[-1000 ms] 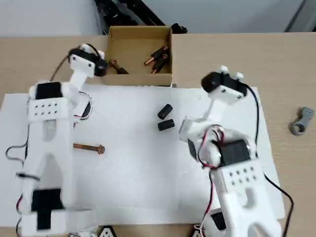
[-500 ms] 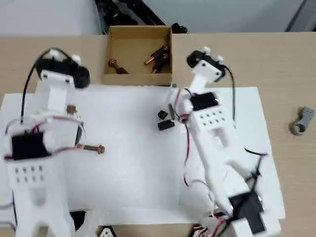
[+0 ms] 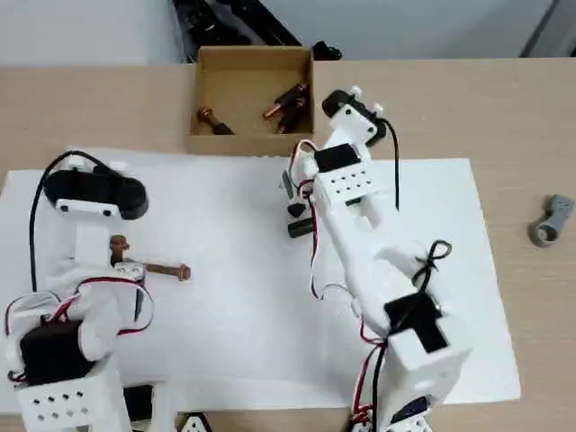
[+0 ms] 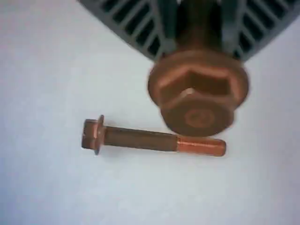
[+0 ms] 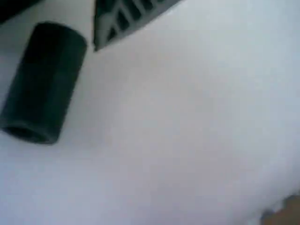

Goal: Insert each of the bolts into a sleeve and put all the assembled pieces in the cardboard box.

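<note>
My left gripper point(image 3: 119, 255) hangs over the left side of the white mat point(image 3: 225, 315), shut on a copper bolt point(image 3: 118, 243). In the left wrist view that bolt point(image 4: 197, 93) points its hex head at the camera between the dark fingers point(image 4: 126, 28). A second bolt point(image 3: 163, 268) point(image 4: 150, 139) lies flat on the mat just beside it. Two black sleeves point(image 3: 295, 210) point(image 3: 302, 228) lie near the mat's middle. My right gripper point(image 3: 292, 191) is at them, open, with one sleeve point(image 5: 42, 79) lying just off a fingertip point(image 5: 126, 18). The cardboard box point(image 3: 254, 59) holds several assembled pieces point(image 3: 286, 101).
A grey plastic part point(image 3: 549, 220) lies on the bare wooden table at the far right. Black equipment point(image 3: 225, 22) stands behind the box. The right arm's body point(image 3: 378, 261) stretches over the mat's right half.
The left arm drew back from beside the box to the mat's left front, with the bolt in its gripper. The right arm stretched out over the mat toward the two sleeves.
</note>
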{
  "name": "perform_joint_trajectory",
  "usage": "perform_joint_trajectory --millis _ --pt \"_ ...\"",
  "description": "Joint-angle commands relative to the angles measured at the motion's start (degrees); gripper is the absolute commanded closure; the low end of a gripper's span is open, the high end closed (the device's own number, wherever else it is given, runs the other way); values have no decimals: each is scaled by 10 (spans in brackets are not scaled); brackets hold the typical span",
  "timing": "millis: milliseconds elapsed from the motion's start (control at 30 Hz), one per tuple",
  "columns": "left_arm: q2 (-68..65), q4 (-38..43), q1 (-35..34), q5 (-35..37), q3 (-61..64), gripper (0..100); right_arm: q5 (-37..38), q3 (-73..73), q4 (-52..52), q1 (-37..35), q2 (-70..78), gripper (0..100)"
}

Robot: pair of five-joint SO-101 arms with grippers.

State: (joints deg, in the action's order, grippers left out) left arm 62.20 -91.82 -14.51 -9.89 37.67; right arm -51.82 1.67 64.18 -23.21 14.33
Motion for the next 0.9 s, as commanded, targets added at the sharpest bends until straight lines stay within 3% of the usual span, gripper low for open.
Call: perform_joint_trajectory --millis 0,500,733,867 --pt "10 7 -5 4 -4 994 -5 27 -21 -4 7 778" --pt "6 8 -4 1 -4 994 -1 27 -145 -15 131 779" --pt "5 8 -3 1 -4 994 0 27 -135 -28 145 779" --pt "5 8 -3 1 -4 994 36 27 -105 -48 145 779"
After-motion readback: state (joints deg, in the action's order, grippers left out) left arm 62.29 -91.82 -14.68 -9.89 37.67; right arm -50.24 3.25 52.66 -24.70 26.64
